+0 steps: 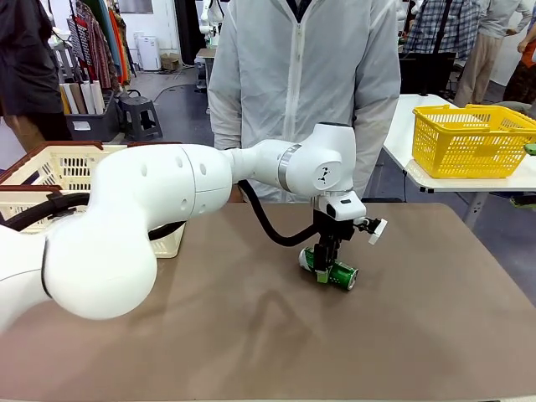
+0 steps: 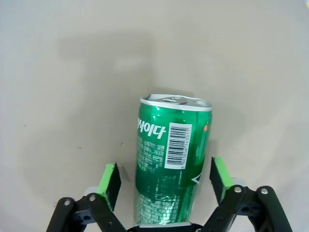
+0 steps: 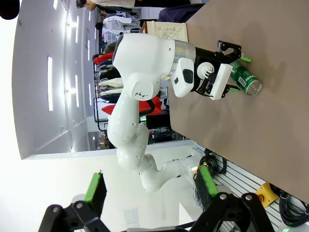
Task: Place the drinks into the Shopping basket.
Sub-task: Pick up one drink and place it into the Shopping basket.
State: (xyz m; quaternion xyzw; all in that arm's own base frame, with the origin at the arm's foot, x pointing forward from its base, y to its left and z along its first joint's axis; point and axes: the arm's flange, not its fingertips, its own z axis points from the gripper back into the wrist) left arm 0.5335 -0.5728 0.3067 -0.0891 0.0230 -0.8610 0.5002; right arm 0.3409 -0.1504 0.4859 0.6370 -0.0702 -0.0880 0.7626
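The worktop (image 1: pixel 251 335) is bare around 1 green can (image 1: pixel 330 270) lying mid-surface, the basket (image 1: pixel 50 172) at its left edge. Left end effector (image 2: pixel 163 180) straddles the can, pads wide, not touching. Right end effector (image 3: pixel 150 188) wide, raised.

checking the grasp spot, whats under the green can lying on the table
The green aluminium drink can with a silver top lies on its side on the bare brown tabletop. Nothing else shows beneath it; the contact strip itself is hidden by the can.
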